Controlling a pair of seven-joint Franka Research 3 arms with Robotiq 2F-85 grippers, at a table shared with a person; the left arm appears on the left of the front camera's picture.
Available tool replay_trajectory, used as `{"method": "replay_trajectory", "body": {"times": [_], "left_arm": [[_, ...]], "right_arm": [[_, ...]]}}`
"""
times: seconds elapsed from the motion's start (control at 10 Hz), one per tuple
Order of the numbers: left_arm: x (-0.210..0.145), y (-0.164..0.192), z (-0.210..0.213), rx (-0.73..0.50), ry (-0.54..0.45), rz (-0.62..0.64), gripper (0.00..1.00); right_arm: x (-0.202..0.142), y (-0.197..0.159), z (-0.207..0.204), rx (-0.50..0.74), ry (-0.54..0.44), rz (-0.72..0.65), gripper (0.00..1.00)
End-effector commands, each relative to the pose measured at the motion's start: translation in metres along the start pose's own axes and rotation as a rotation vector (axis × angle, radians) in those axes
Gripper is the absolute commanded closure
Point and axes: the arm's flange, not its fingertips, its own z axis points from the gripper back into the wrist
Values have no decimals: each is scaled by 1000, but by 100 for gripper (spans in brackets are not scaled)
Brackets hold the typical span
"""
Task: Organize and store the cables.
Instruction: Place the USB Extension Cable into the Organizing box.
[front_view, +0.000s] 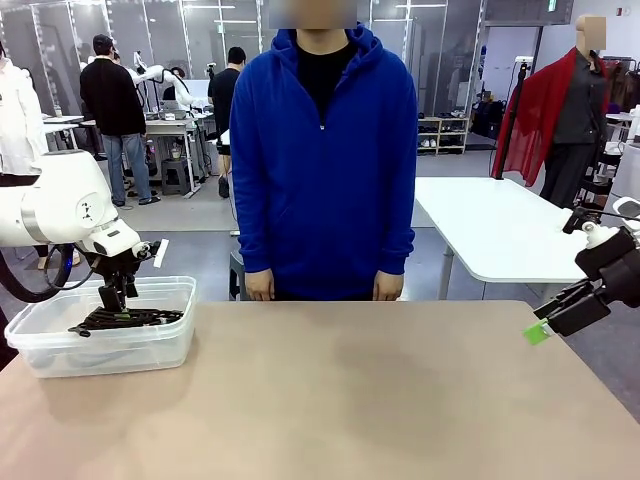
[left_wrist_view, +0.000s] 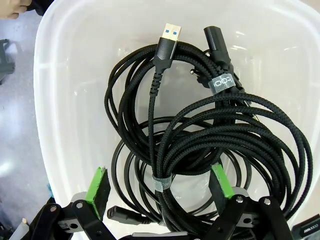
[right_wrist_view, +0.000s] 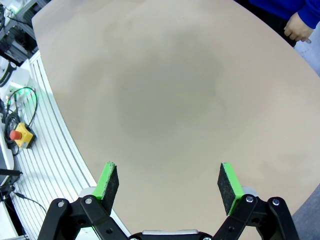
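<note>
Front view had the clear bin (front_view: 40, 350) at the table's (front_view: 350, 400) left edge, with the left gripper (front_view: 112, 300) lowered just above the cables (front_view: 130, 318) coiled inside. From the left wrist, those cables (left_wrist_view: 200, 135) lay coiled in the middle of the bin, green pads (left_wrist_view: 98, 186) spread wide, holding nothing. Off the table's right edge, the right gripper (front_view: 548, 322) hung with jaws wide and empty; its wrist view showed bare tabletop (right_wrist_view: 170, 100) ahead. A person's hands (front_view: 260, 287) hung at the far edge.
</note>
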Motion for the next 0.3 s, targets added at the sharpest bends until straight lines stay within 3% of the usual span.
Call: {"method": "replay_trajectory", "body": {"times": [0.0,0.2], "left_arm": [[-1,0,0,1,0,2,0],[-1,0,0,1,0,2,0]], "right_arm": [[0,1,1,2,2,1,0],[0,1,1,2,2,1,0]]}}
